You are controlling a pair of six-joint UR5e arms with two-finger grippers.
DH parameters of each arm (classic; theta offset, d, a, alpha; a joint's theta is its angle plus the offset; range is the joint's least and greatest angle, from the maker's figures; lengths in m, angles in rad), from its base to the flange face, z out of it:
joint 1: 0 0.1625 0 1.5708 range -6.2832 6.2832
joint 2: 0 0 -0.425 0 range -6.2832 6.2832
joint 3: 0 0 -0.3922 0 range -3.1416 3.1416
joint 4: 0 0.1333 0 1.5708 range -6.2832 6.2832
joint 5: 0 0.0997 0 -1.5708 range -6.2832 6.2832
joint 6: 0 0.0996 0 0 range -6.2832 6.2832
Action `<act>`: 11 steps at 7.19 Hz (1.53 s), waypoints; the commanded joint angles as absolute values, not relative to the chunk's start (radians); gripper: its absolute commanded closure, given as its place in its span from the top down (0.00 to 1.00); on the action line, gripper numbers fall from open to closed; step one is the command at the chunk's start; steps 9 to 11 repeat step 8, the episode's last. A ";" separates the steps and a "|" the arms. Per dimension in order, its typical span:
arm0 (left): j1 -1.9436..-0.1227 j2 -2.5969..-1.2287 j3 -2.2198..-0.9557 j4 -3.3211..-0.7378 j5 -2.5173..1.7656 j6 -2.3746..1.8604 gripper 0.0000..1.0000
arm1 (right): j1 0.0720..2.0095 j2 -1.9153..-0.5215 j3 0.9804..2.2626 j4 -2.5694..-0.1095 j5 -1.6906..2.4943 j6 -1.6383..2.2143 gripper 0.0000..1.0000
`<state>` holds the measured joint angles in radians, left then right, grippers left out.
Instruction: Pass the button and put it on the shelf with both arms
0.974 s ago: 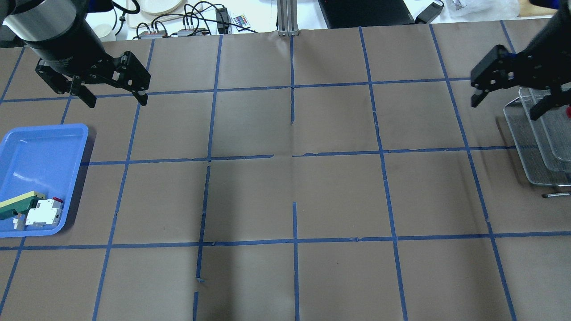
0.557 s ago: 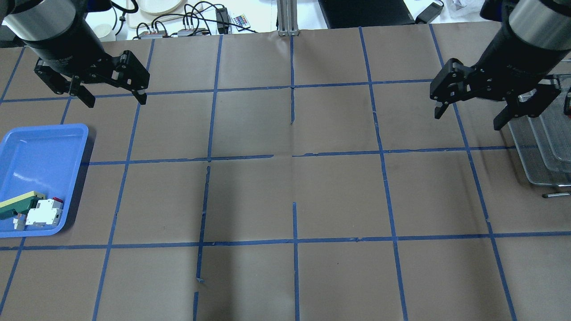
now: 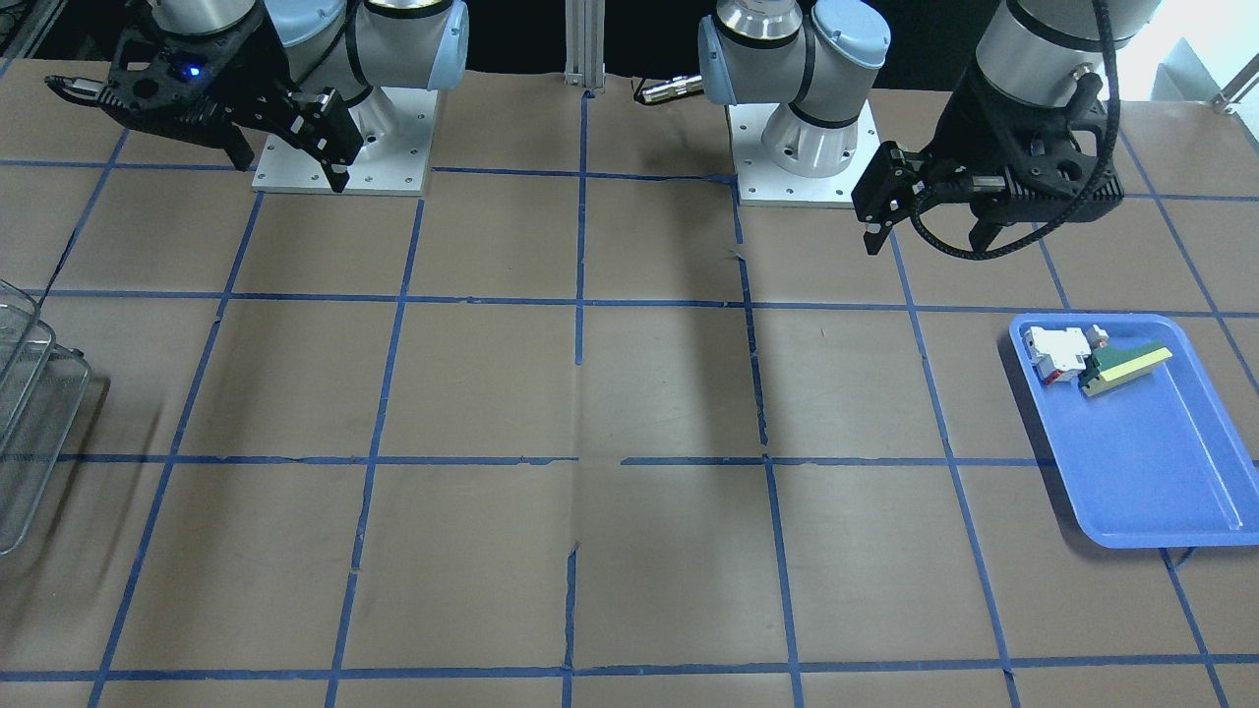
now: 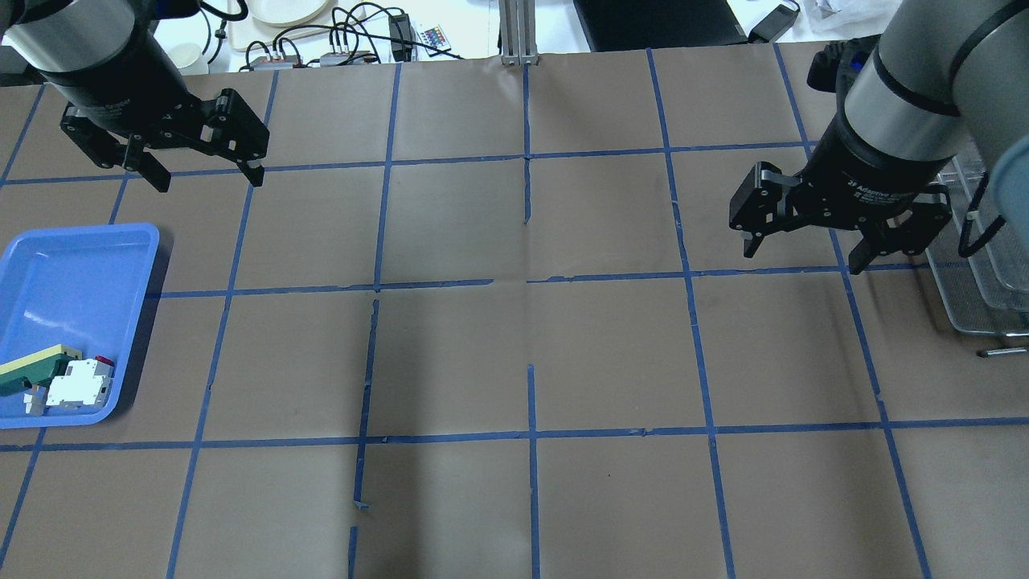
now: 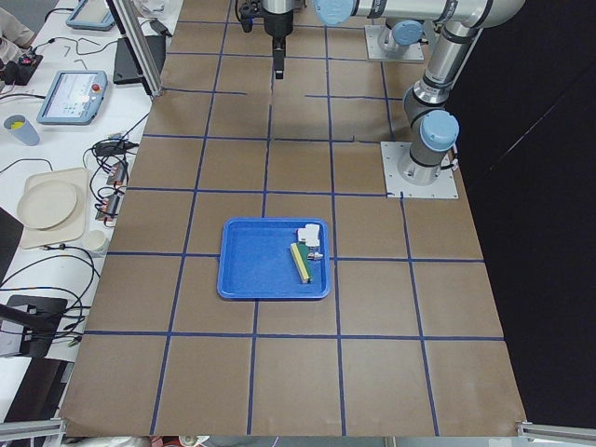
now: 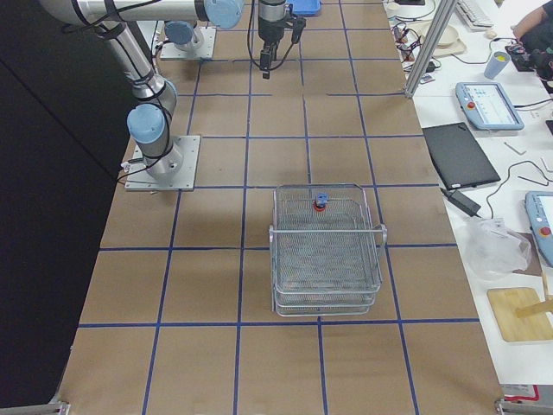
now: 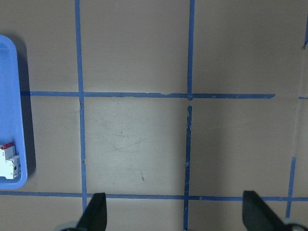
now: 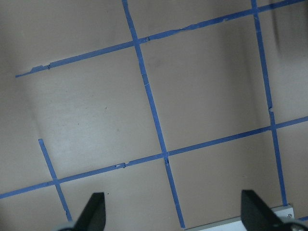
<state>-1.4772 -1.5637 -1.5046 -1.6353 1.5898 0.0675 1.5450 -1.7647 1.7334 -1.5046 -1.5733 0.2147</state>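
- The left fingers [image 7: 95,214] are spread wide apart with nothing between them. They hang over bare paper, between the tray and the middle of the table.
- The right fingers [image 8: 92,214] are also wide apart and empty. They hover above a crossing of tape lines, well away from the shelf.
- The left arm [image 4: 96,56] and the right arm [image 4: 900,96] both reach in from the robot's side. Each rises from a pale metal base plate [image 3: 344,147] bolted to the table.
- The button [image 6: 320,205] sits on the top level of the shelf [image 6: 328,259], close to the end that faces the middle of the table. Its red cap shows, and it is clear of both arms.
- The shelf is a grey wire rack with stepped levels, and it stands at the robot's right end of the table.
- A blue tray [image 4: 72,273] lies at the opposite end. A white-and-red block [image 4: 79,383] and a green-and-yellow wedge [image 4: 32,366] sit touching in one corner of it.
- The table [image 4: 611,354] is covered in brown paper, marked into large squares by blue tape that is torn and gapped in places.
- Past the far edge stands an aluminium post [image 4: 518,32]. Beyond it is a white bench with tangled cables [image 4: 346,40], a plate [image 4: 281,10] and a dark laptop [image 4: 659,20].
- The side views also show handheld control screens [image 6: 488,105] and a crumpled plastic bag [image 6: 497,246] on that bench.
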 commanded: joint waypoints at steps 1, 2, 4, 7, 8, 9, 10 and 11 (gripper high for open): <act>-1.477 -1.563 -1.505 -1.635 1.589 0.067 1.00 | 1.594 -1.779 1.741 -1.512 -1.557 0.227 0.99; -1.477 -1.566 -1.505 -1.629 1.588 0.066 1.00 | 1.594 -1.781 1.746 -1.506 -1.554 0.213 0.99; -1.477 -1.563 -1.506 -1.631 1.591 0.066 1.00 | 1.592 -1.779 1.744 -1.508 -1.568 0.198 0.99; -1.477 -1.565 -1.508 -1.631 1.591 0.067 1.00 | 1.582 -1.779 1.740 -1.508 -1.575 0.105 1.00; -1.477 -1.563 -1.509 -1.631 1.592 0.066 1.00 | 1.583 -1.782 1.740 -1.508 -1.575 0.103 1.00; -1.477 -1.563 -1.509 -1.631 1.592 0.066 1.00 | 1.583 -1.782 1.740 -1.508 -1.575 0.103 1.00; -1.477 -1.563 -1.509 -1.631 1.592 0.066 1.00 | 1.583 -1.782 1.740 -1.508 -1.575 0.103 1.00; -1.477 -1.563 -1.509 -1.631 1.592 0.066 1.00 | 1.583 -1.782 1.740 -1.508 -1.575 0.103 1.00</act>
